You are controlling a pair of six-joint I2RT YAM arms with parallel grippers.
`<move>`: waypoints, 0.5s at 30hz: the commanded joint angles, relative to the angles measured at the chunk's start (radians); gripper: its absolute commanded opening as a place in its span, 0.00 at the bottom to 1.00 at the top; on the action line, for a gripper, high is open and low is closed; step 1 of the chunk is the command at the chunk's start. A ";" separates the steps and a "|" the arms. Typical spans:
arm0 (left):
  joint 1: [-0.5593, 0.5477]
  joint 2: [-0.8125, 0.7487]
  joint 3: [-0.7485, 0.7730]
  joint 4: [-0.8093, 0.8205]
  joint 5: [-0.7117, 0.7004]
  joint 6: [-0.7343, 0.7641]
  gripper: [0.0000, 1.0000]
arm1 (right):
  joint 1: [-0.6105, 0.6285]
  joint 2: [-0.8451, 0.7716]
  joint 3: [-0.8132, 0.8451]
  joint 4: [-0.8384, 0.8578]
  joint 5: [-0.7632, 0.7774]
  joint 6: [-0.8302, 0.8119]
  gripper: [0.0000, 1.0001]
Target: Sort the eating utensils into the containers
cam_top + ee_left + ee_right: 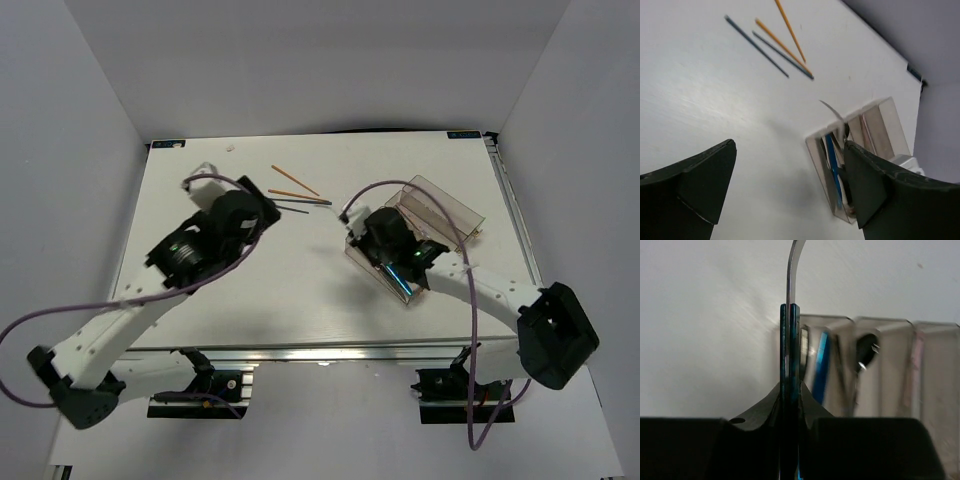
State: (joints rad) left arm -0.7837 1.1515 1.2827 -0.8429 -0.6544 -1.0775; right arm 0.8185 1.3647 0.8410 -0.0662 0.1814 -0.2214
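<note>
Left tool: fingers spread wide, nothing between them, hanging over bare desk left of centre.

Far of it and slightly right, loose on the desk: orange chopsticks and two dark slim sticks. All are roughly parallel, long axes running far-left to near-right. Left arm is clearly the nearer one for these, the right arm is well apart.

Right tool: pressed together on a fork held on edge. The handle is buried in the grip and the silver head points away from the wrist.

Tray is right of centre, lying diagonally on the desk, with the right tool over its left end. Slots already filled:
- a blue utensil
- a black spoon
- something pinkish in the rightmost slot of the wrist view, too blurred to name

Key relation: the fork's long axis runs parallel to the slots, which is good. But in the wrist view it lines up with the tray's left outer wall, not clearly inside a slot, and the fork tip pokes out past the tray's end wall.

My read: it needs a small shift right and a pull back along its axis before release. Otherwise it risks landing on the wall or the desk.
</note>
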 commanded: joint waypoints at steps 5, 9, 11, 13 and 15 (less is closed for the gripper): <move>0.000 -0.312 -0.147 -0.099 -0.222 0.224 0.98 | -0.341 -0.113 0.004 -0.122 -0.126 -0.324 0.00; 0.000 -0.372 -0.270 -0.101 -0.220 0.289 0.98 | -0.459 -0.046 0.104 -0.205 -0.091 -0.343 0.00; -0.002 -0.386 -0.341 -0.090 -0.214 0.301 0.98 | -0.502 0.003 0.136 -0.213 -0.071 -0.366 0.00; 0.000 -0.403 -0.377 -0.075 -0.208 0.300 0.98 | -0.530 0.058 0.158 -0.239 -0.068 -0.413 0.00; -0.002 -0.415 -0.391 -0.050 -0.168 0.332 0.98 | -0.544 0.082 0.159 -0.216 0.010 -0.421 0.00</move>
State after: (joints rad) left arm -0.7830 0.7635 0.8955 -0.9203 -0.8440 -0.8070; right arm 0.2955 1.4143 0.9592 -0.2741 0.1192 -0.5728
